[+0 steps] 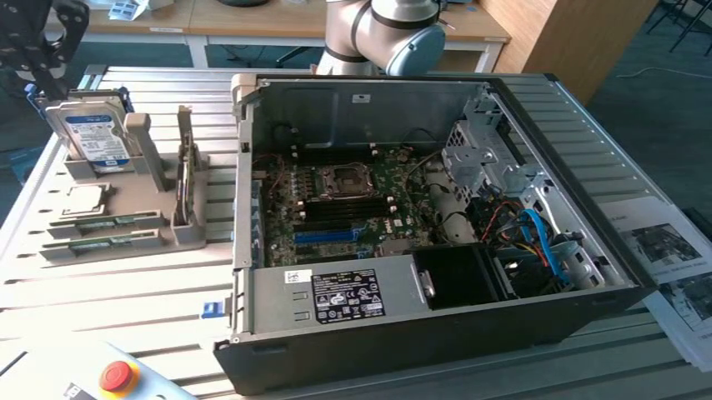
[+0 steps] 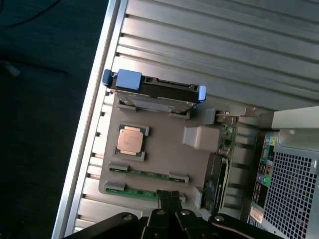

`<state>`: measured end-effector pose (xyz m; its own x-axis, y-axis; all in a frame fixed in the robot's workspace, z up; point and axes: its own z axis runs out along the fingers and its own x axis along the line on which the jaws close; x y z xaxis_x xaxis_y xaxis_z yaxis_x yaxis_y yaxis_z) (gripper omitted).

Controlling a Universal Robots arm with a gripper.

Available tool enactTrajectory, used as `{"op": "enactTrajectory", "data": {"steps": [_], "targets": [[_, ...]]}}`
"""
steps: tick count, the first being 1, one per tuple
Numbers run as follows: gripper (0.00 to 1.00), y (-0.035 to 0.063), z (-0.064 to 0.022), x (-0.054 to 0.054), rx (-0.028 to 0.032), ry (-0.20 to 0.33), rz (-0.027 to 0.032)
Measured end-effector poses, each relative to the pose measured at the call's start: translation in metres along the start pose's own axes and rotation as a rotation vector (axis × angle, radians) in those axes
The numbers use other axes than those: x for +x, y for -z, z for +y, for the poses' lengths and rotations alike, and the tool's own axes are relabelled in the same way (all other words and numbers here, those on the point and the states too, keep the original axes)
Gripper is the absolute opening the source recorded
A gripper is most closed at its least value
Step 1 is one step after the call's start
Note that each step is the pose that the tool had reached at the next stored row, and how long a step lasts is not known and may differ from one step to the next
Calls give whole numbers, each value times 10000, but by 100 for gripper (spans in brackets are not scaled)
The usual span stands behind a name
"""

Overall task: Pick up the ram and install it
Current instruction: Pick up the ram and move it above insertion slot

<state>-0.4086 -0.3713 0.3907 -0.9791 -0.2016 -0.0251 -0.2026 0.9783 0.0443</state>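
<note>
You see a silvery surface [image 1: 133, 283] ribbed with parallel slats. The tray [image 2: 164, 159] is grey-beige. The ram [image 1: 100, 247] is green with a pale label, like the second stick [image 1: 106, 223]. The hard drive [image 1: 95, 137] wears a blue-and-white label. The pincer [image 2: 168, 198] is black. The computer case [image 1: 445, 342] is black, its motherboard [image 1: 368, 200] green with blue slots [image 1: 328, 236].

My work surface is a silver slatted aluminium table [image 1: 133, 283], its ribs running across the exterior view. A flat grey plastic parts tray [image 1: 183, 237] sits on it toward the exterior view's left. Just beside the tray, toward the right, an open black metal computer case [image 1: 445, 342] lies on its side. A small blue plastic piece [image 1: 209, 309] lies by the case's near left corner. A pale control box with a round red button [image 1: 78, 371] rests at the near left. Printed paper sheets [image 1: 662, 250] lie at the right, beside the case.
</note>
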Motion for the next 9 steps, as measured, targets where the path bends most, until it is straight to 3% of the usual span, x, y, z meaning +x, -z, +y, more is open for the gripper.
{"op": "enactTrajectory", "data": {"steps": [9], "targets": [[10, -2, 0, 1, -39, 1435, 63]]}}
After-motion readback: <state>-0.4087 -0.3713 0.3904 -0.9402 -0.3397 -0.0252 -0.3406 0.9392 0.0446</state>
